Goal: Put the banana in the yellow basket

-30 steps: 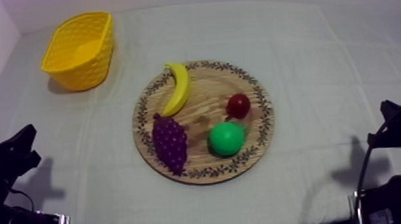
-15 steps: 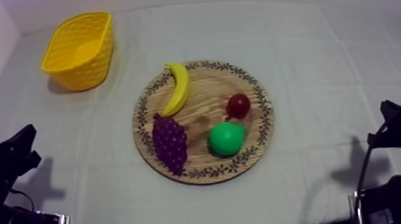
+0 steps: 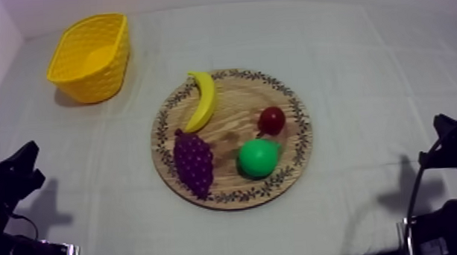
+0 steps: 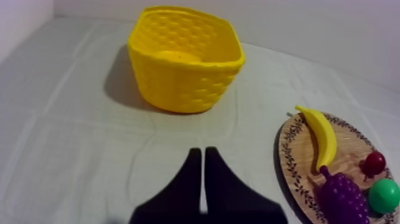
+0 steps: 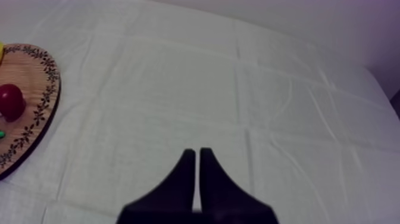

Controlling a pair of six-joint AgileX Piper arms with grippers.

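Nothing budges compared with a second ago: both arms and all the fruit sit right where they were.

Quick count: one banana point(image 3: 202, 100), one bunch of grapes point(image 3: 193, 162), one green pear point(image 3: 258, 158), one small red fruit point(image 3: 271, 120), one round wooden board point(image 3: 294, 103), one yellow basket point(image 3: 95, 87), and two pincers.

The left pincer point(image 4: 199, 149) is clenched on nothing. Its two black fingers are pressed together into a narrow wedge above the bare cloth point(image 3: 371, 77). The right pincer point(image 5: 197, 150) looks the same, clamped together with nothing in it, also above cloth.

Containers: the board carries all four fruits and lies between the two pincers, ahead and to the right of the left one, ahead and to the left of the right one. The banana lies on the board's half nearer the left pincer, along the rim, with its far tip poking just past the edge and its near end just beside the grapes. The pear and the small red fruit are on the half nearer the right pincer.

The basket stands upright on the cloth ahead of the left pincer, well apart from it and from the board, and its yellow bottom is in plain view.
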